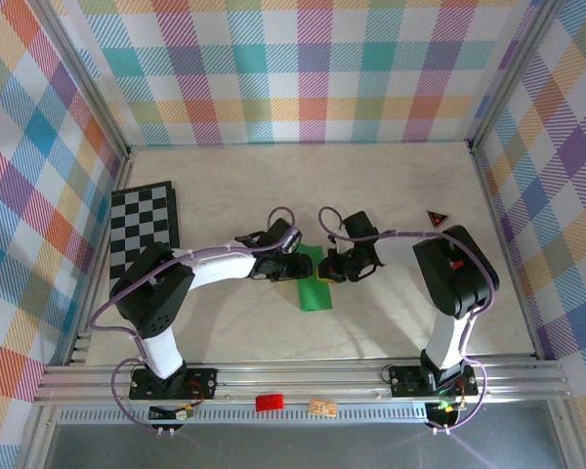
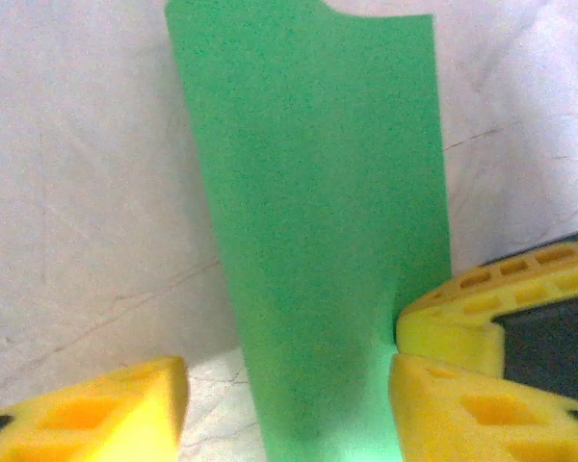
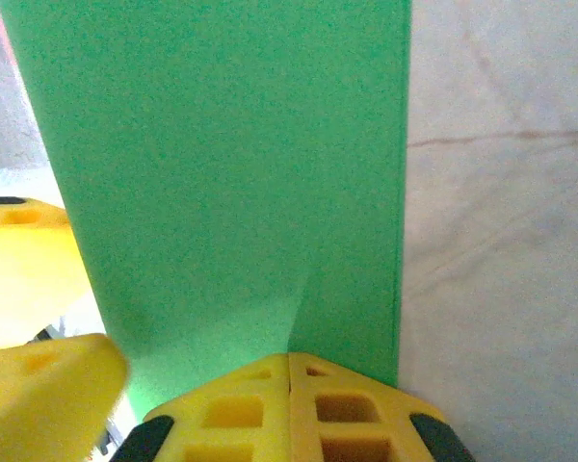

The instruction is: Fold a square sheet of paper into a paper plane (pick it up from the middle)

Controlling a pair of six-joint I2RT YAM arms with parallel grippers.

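Observation:
The square sheet of paper (image 1: 315, 289) is bright green and lies mid-table, folded into a narrow strip, with both grippers meeting at its middle. In the right wrist view the paper (image 3: 222, 164) rises into a ridge that runs into the seam of my right gripper (image 3: 289, 371), whose yellow fingers are pressed together on it. In the left wrist view the strip (image 2: 318, 192) passes between the fingers of my left gripper (image 2: 289, 409). Its jaws stand apart, the left finger (image 2: 106, 414) clear of the paper. A right-gripper finger (image 2: 482, 303) sits just beyond. From above, the left gripper (image 1: 295, 266) and right gripper (image 1: 330, 270) nearly touch.
A black-and-white chessboard (image 1: 144, 227) lies at the left wall. A small red-and-black triangle (image 1: 436, 218) sits at the right, behind the right arm. A red block (image 1: 270, 402) rests on the front rail. Plaid walls enclose the table on three sides.

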